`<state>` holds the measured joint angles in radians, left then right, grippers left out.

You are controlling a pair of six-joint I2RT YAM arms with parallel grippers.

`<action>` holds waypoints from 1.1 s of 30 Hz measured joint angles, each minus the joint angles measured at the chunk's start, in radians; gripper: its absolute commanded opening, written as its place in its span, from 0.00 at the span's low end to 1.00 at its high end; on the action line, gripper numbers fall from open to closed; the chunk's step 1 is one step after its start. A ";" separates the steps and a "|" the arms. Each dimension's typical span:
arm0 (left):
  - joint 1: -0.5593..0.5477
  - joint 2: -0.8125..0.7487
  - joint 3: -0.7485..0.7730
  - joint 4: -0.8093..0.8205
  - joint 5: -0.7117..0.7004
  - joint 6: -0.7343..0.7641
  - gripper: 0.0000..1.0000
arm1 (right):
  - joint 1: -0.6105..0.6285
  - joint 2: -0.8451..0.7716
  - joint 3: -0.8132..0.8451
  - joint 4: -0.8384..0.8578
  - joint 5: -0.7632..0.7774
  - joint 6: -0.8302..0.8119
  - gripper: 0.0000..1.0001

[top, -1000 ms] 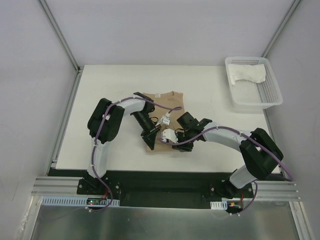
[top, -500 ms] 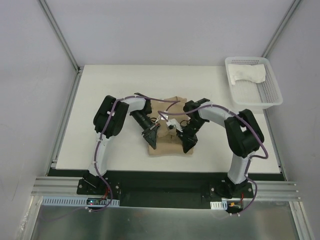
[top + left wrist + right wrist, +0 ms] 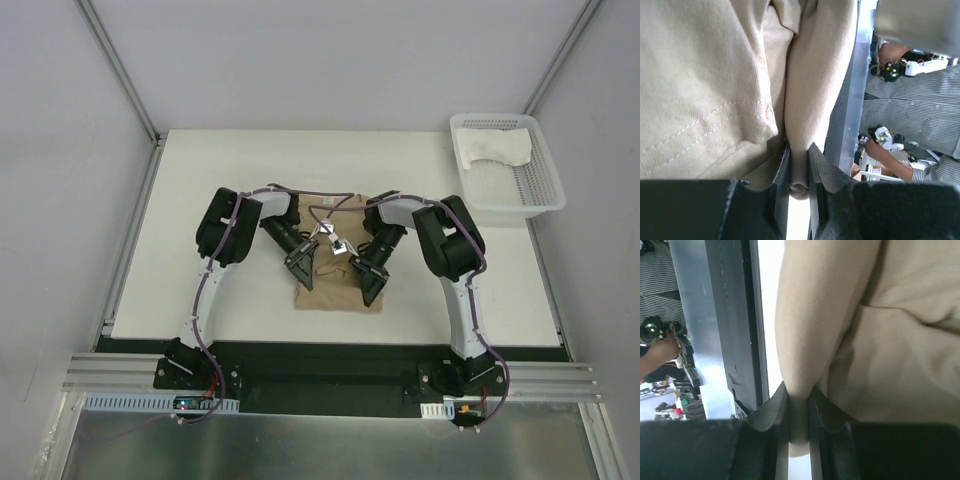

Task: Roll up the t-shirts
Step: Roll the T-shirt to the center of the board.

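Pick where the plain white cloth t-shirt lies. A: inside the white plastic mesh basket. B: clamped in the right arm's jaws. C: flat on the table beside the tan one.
A: the plain white cloth t-shirt lies bunched inside the white plastic mesh basket.

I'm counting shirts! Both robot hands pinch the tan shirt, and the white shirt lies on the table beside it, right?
No. The left hand and right hand do pinch the tan shirt, but the white shirt lies in the basket; the top view shows it.
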<state>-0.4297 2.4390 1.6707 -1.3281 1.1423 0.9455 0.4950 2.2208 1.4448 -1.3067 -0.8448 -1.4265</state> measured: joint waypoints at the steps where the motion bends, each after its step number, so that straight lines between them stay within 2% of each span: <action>1: 0.002 0.000 0.003 -0.004 -0.004 -0.003 0.16 | -0.002 0.018 0.021 -0.011 -0.002 0.000 0.12; 5: 0.023 0.000 0.004 -0.005 -0.008 -0.007 0.13 | -0.029 0.083 0.102 -0.063 -0.021 0.003 0.13; 9: 0.043 0.000 0.003 -0.005 0.002 -0.008 0.06 | -0.041 0.084 0.143 -0.059 -0.014 0.002 0.13; 12: 0.051 0.000 0.002 -0.005 0.002 -0.008 0.06 | -0.041 0.096 0.181 -0.060 -0.008 0.003 0.13; 16: 0.054 -0.003 -0.017 -0.003 0.002 -0.022 0.16 | -0.047 0.150 0.254 -0.093 -0.011 0.039 0.13; 20: 0.071 -0.060 -0.093 0.047 -0.027 -0.083 0.27 | -0.053 0.242 0.365 -0.156 -0.032 0.140 0.12; 22: 0.082 -0.148 -0.151 0.131 -0.082 -0.130 0.34 | -0.058 0.265 0.383 -0.172 -0.050 0.183 0.12; 25: 0.094 -0.388 -0.288 0.296 -0.211 -0.193 0.41 | -0.064 0.291 0.413 -0.188 -0.056 0.230 0.11; 29: 0.097 -0.741 -0.464 0.469 -0.377 -0.197 0.44 | -0.072 0.324 0.452 -0.196 -0.065 0.316 0.11; 31: 0.063 -0.879 -0.548 0.534 -0.447 -0.175 0.46 | -0.073 0.328 0.454 -0.196 -0.068 0.341 0.11; 33: -0.010 -0.986 -0.645 0.618 -0.521 -0.143 0.54 | -0.073 0.333 0.463 -0.196 -0.065 0.363 0.11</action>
<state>-0.4400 1.4528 1.0252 -0.7097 0.6216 0.8021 0.4221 2.5542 1.9076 -1.5024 -0.9100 -1.0637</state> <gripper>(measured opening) 0.454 0.176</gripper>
